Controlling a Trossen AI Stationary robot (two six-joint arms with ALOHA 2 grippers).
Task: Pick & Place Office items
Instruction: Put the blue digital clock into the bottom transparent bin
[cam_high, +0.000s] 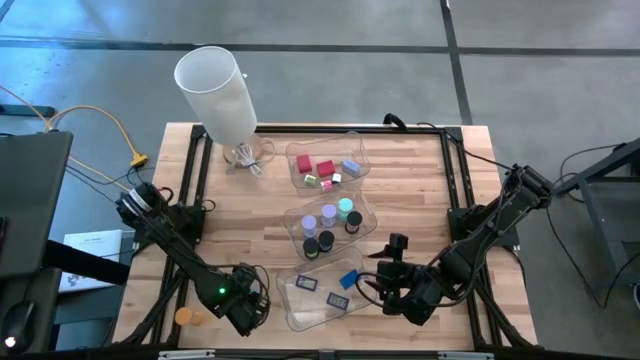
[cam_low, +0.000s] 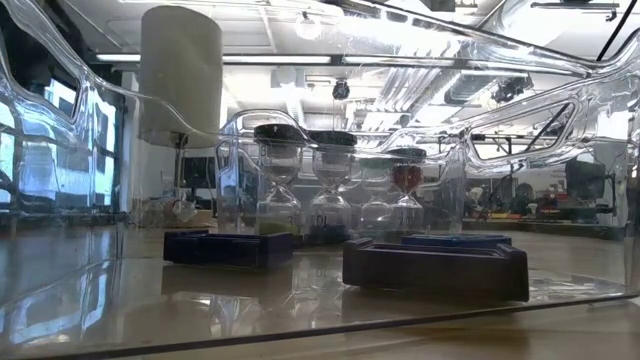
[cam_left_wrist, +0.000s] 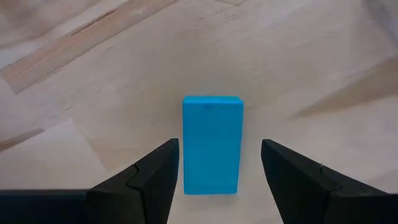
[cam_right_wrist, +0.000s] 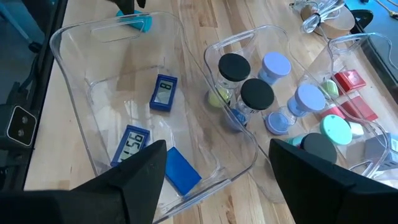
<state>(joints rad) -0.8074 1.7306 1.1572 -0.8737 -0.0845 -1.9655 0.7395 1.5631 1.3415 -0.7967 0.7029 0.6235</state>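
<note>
My left gripper (cam_left_wrist: 217, 177) stands open astride the blue block (cam_left_wrist: 212, 144) near the table's (cam_high: 420, 180) front left corner: light, rigid, slick, so I'd pinch its long sides. Right gripper (cam_right_wrist: 214, 180) hangs open over the front tray (cam_right_wrist: 68, 43).

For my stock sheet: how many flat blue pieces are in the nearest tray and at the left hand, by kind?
Blue display pieces, in the clear tray: 2
Plain blue slab, same tray: 1
Blue block on the table, between the open left hand: 1
Total: 4
</note>
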